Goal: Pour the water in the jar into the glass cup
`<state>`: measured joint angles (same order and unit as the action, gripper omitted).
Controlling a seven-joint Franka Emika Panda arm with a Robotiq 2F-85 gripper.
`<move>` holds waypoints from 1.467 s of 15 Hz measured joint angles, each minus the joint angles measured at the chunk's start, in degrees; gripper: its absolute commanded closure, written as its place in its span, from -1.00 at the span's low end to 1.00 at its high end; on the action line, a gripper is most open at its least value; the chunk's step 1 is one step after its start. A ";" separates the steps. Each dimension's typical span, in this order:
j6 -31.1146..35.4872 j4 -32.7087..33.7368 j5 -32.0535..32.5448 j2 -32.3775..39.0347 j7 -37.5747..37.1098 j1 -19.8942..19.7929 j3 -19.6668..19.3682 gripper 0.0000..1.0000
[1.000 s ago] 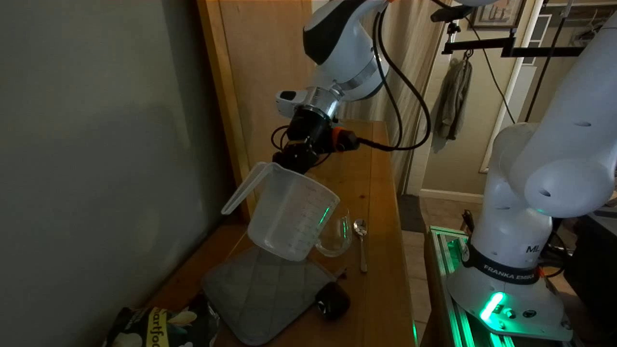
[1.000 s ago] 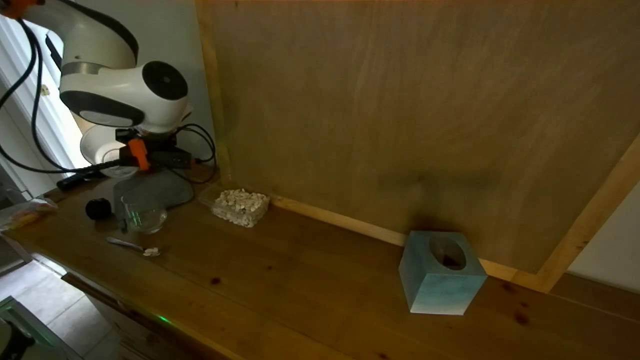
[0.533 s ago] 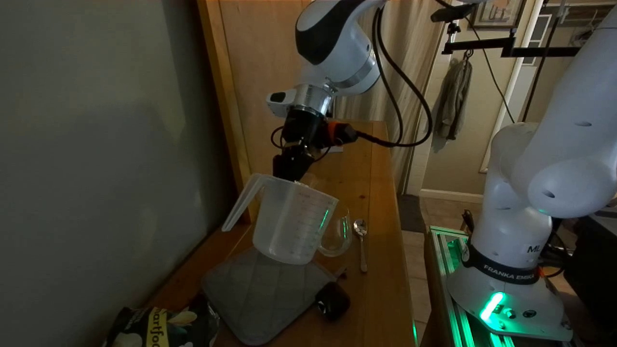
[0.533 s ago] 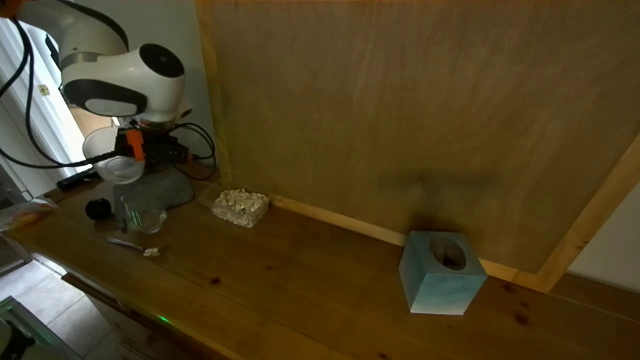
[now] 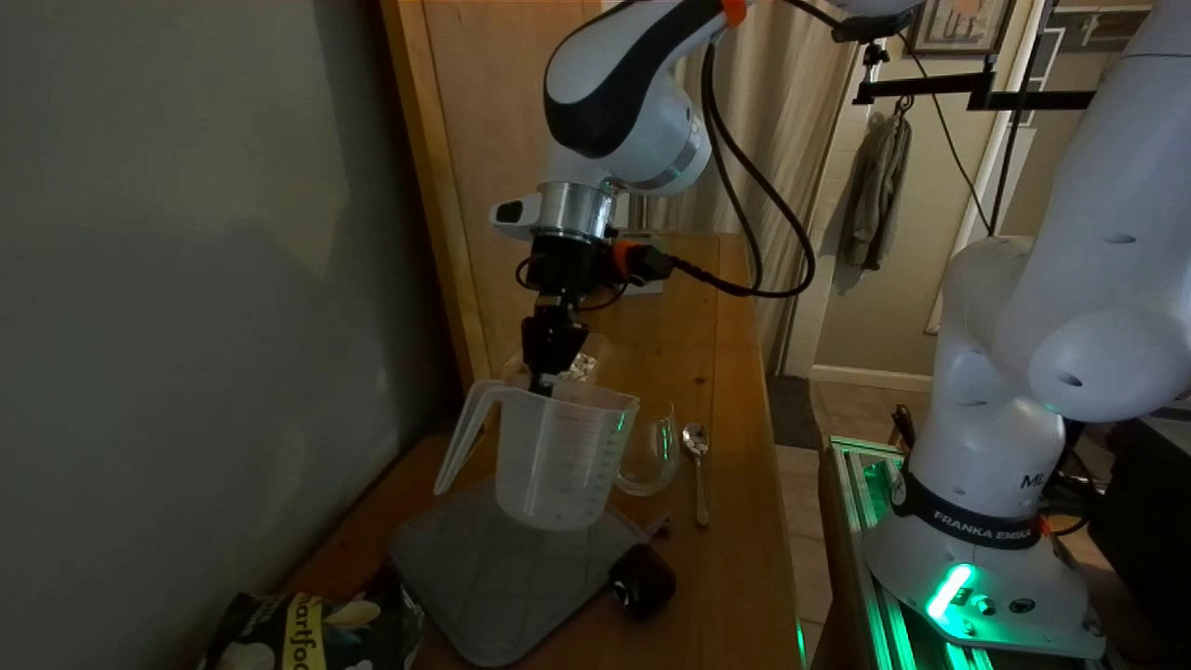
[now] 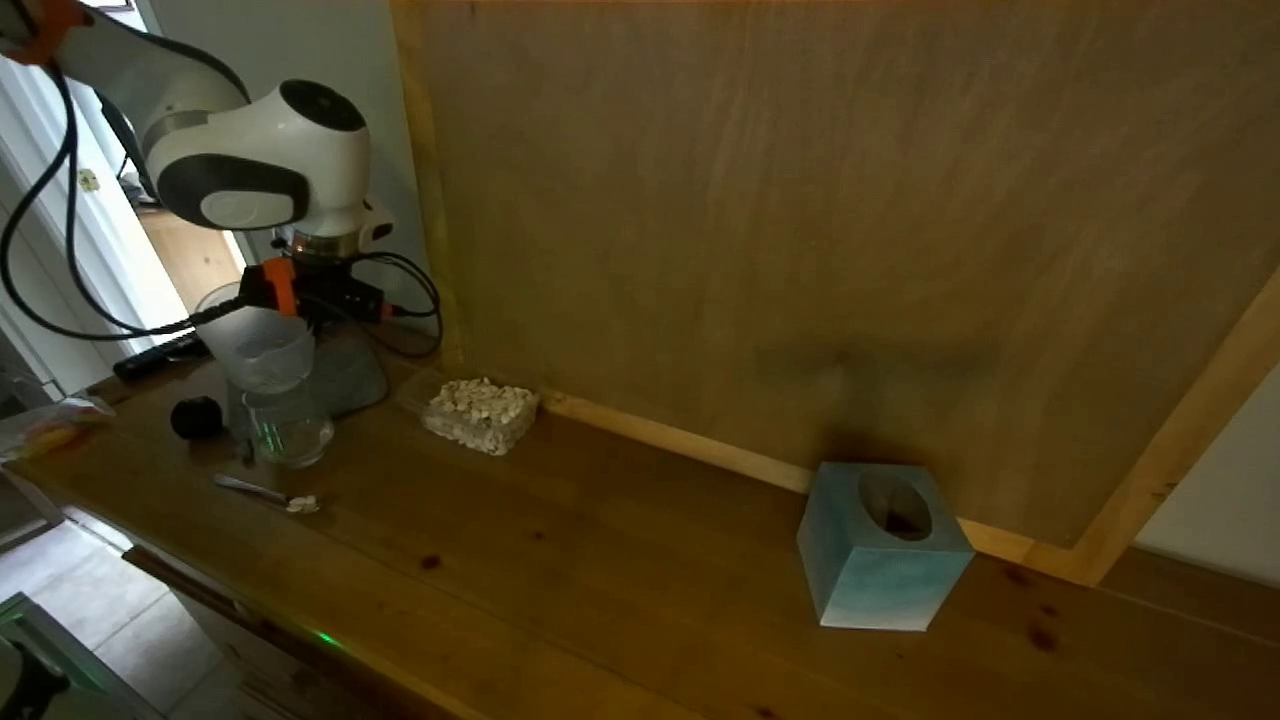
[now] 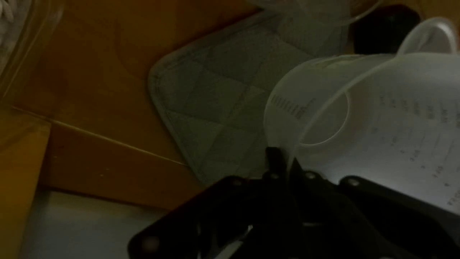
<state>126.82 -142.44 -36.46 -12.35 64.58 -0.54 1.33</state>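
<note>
Tool [image 7: 286, 163] pinched the jar [image 5: 563, 465] at its rim [image 7: 330, 99]; plastic looked light, semi-stiff, prob. slick if wet, w/ handle [image 5: 462, 437] seemingly a surer hold.

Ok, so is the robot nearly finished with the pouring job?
Done: the claw has the jar by its rim. In hand: the jar is held nearly upright over the grey pad; no stream shows at the glass cup. Left: maybe pouring, since I can't make out water in either, then probably letting go of the jar.
</note>
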 measured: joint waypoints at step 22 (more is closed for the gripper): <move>2.41 4.94 11.38 7.32 -12.56 1.85 -0.02 -0.25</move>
<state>129.23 -137.50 -25.08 -5.04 52.01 1.31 1.31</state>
